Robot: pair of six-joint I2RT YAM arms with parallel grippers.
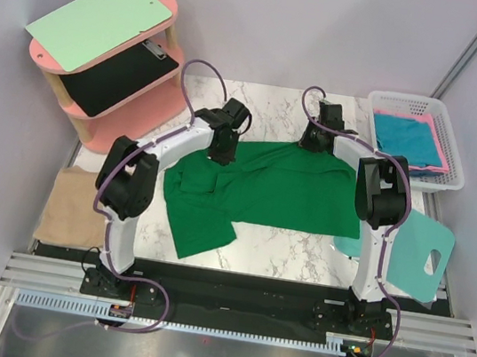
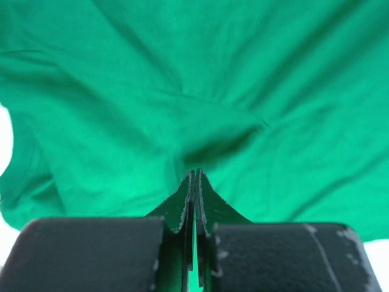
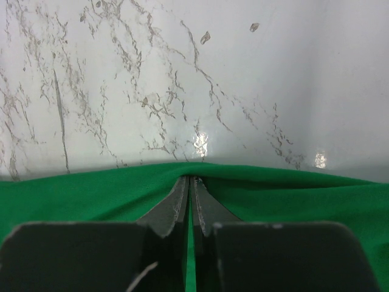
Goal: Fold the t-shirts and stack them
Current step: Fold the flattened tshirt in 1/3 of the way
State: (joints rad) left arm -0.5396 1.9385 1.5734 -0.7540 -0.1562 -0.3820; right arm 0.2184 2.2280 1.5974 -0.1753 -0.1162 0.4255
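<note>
A dark green t-shirt (image 1: 259, 191) lies spread and partly folded across the middle of the marble table. My left gripper (image 1: 221, 154) is shut above its left-middle part; in the left wrist view (image 2: 196, 176) green cloth (image 2: 182, 91) fills the frame and lies below the jaws. My right gripper (image 1: 310, 141) is shut on the shirt's back edge, right of the middle, with the gripper (image 3: 189, 179) at the hem. A tan-beige shirt (image 1: 72, 208) lies folded at the left table edge. Teal-blue (image 1: 402, 136) and pink (image 1: 439, 159) shirts lie in the white basket.
A white basket (image 1: 459, 144) stands at the back right. A mint-teal board with a hole (image 1: 421, 251) lies at the right edge. A pink shelf (image 1: 142, 101) at the back left holds a pale green clipboard (image 1: 100, 23) and a black one (image 1: 114, 79).
</note>
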